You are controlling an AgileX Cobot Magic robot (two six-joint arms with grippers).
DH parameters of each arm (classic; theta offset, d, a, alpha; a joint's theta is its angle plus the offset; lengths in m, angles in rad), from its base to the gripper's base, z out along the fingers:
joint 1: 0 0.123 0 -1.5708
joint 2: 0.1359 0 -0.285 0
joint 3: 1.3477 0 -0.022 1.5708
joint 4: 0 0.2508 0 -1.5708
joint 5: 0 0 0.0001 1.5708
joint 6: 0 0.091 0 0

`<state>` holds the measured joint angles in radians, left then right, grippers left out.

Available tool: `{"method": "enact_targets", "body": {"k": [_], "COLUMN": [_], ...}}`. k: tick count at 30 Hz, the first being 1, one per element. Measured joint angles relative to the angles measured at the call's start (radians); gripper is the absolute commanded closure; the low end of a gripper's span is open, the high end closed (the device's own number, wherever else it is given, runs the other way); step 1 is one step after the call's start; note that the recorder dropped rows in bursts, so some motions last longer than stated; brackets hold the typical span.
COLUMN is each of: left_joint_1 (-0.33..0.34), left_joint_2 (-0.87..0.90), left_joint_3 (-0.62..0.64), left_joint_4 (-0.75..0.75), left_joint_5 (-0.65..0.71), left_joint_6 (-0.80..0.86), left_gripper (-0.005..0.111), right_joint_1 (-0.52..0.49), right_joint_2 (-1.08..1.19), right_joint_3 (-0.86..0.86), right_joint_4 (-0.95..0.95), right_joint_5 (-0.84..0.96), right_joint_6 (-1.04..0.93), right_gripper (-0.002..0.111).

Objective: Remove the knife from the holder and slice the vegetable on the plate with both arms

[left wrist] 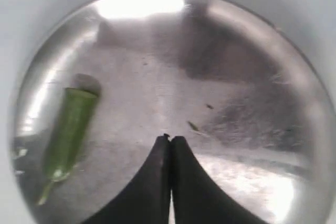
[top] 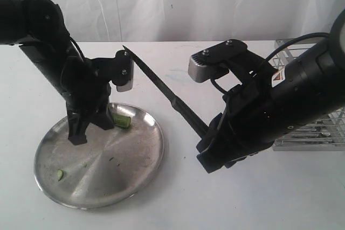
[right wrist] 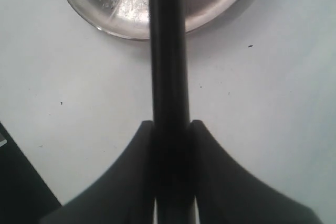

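Observation:
The steel plate (top: 135, 154) lies at the front left. On it rests the green chili (top: 122, 120), mostly hidden behind my left arm; the left wrist view shows the chili (left wrist: 67, 135) whole, beside the fingers. My left gripper (top: 78, 139) is shut and empty, its tips well above the plate (left wrist: 252, 51). My right gripper (top: 207, 133) is shut on the black handle of the knife (top: 156, 82). The dark blade rises up and left, its tip near the left wrist block. In the right wrist view the knife (right wrist: 168, 51) runs from the gripper (right wrist: 170, 127) over the plate's rim (right wrist: 126, 32).
The silver wire holder (top: 318, 133) stands at the right edge, partly behind my right arm. A small cut slice (top: 60, 174) lies near the plate's front left rim. A white backdrop closes off the far side of the white table.

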<state>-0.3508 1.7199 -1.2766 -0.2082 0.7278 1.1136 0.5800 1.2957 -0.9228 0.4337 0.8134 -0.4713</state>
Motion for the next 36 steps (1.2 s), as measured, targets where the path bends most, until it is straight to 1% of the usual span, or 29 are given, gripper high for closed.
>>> {"method": "enact_targets", "body": {"k": [2,5,7,8,10,11,16,19,21,22,24,26,29,30,36], "left_joint_1": [0.000,0.000,0.000,0.000,0.000,0.000,0.000,0.019,0.048,0.065,0.080,0.082,0.082,0.082,0.082], "left_joint_2": [0.006,0.031,0.055,0.069,0.095,0.109,0.178,0.209,0.221,0.224,0.228,0.243,0.252,0.252,0.231], "left_joint_3": [-0.004,-0.007,-0.007,-0.007,-0.007,-0.007,-0.007,-0.007,-0.007,-0.007,-0.007,-0.009,-0.018,-0.019,-0.017], "left_joint_4": [0.024,0.039,0.041,0.041,0.041,0.041,0.048,0.058,0.064,0.068,0.070,0.070,0.070,0.070,0.070], "left_joint_5": [-0.042,-0.067,-0.087,-0.107,-0.165,-0.199,-0.356,-0.382,-0.387,-0.387,-0.378,-0.378,-0.394,-0.394,-0.380], "left_joint_6": [0.090,0.293,0.397,0.424,0.430,0.420,0.390,0.390,0.390,0.393,0.397,0.402,0.404,0.396,0.224], "left_gripper": [0.095,0.074,0.061,0.056,0.050,0.048,0.048,0.048,0.048,0.050,0.059,0.076,0.104,0.107,0.107], "right_joint_1": [0.000,0.000,0.000,0.000,0.000,0.000,0.000,0.000,0.000,0.000,0.000,0.000,0.000,0.000,0.000], "right_joint_2": [0.000,0.000,0.000,0.000,0.000,0.000,0.000,0.000,0.000,0.000,0.000,0.000,0.000,0.000,0.000], "right_joint_3": [0.000,0.000,0.000,0.000,0.000,0.000,0.000,0.000,0.000,0.000,0.000,0.000,0.000,0.000,0.000], "right_joint_4": [0.000,0.000,0.000,0.000,0.000,0.000,0.000,0.000,0.000,0.000,0.000,0.000,0.000,0.000,0.000], "right_joint_5": [0.000,0.000,0.000,0.000,0.000,0.001,0.002,0.006,0.008,0.010,0.010,0.012,0.014,0.014,0.014], "right_joint_6": [0.000,0.000,0.000,0.000,0.000,0.000,0.000,0.000,0.000,0.000,0.000,0.000,0.000,0.000,0.000], "right_gripper": [0.108,0.108,0.108,0.108,0.108,0.108,0.108,0.108,0.108,0.108,0.108,0.108,0.108,0.108,0.108]}}
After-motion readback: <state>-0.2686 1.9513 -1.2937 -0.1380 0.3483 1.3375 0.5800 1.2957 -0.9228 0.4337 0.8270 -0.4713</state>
